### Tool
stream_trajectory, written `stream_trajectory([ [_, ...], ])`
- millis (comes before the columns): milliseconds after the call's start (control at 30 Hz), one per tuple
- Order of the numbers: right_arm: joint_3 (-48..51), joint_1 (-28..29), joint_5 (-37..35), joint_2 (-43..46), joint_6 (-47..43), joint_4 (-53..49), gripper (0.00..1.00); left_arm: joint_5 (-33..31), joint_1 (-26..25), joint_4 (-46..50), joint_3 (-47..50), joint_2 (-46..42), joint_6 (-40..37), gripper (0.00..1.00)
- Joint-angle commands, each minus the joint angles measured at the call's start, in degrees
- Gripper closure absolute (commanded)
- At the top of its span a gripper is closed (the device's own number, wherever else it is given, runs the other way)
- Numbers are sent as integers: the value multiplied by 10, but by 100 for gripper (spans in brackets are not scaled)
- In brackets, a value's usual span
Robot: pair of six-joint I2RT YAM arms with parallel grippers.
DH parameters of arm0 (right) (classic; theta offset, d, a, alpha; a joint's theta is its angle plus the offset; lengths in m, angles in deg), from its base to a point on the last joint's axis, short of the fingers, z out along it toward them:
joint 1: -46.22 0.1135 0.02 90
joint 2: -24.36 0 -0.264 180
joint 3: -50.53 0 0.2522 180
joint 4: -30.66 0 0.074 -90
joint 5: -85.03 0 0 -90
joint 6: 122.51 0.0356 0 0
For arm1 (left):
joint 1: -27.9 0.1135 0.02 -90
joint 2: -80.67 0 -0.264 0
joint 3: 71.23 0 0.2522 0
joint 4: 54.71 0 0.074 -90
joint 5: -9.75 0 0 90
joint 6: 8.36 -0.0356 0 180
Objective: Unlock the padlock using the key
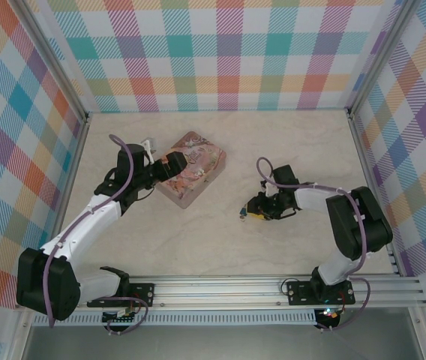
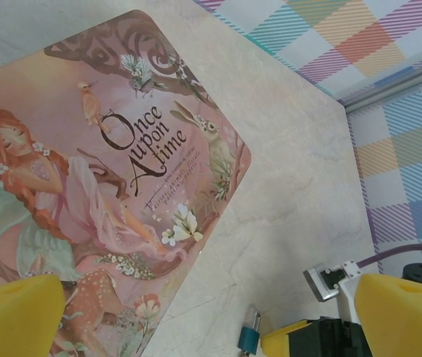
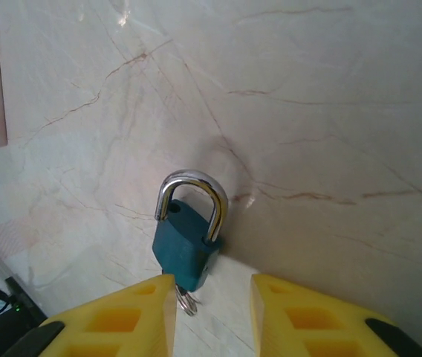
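Right end effector is released: its yellow fingers stand parted, and the padlock sits on the worktop just ahead of the gap, shackle pointing away, a small metal ring showing under its body. Left end effector is spread wide, grasps nothing, and hangs over the pink tin. The tin lies apart from the padlock.

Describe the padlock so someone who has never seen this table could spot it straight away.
On the pale marble-look table, look right of the big pink storybook tin, to the spot just ahead of the right gripper. The padlock lies there: tiny, with a blue-teal body and a shiny silver shackle, far smaller than the tin.
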Motion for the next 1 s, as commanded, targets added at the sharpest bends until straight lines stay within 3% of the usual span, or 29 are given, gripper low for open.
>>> stream_trajectory([
  [0, -6, -2, -47, 58, -20, -32, 65, -19, 12, 24, -5, -24, -17, 0],
  [400, 25, -68, -210, 302, -64, -42, 34, -137, 57, 80, -12, -88, -69, 0],
  [500, 54, -98, -241, 358, -75, -10, 21, -179, 70, 113, -9, -102, -92, 0],
  [600, 85, -128, -272, 405, -94, 24, 0, -229, 84, 135, -1, -113, -117, 0],
  [833, 173, -174, -385, 460, -189, 132, 0, -324, 96, 46, 96, -147, -192, 0],
  [967, 217, -191, -390, 433, -228, 216, 0, -371, 99, -46, 181, -162, -223, 0],
])
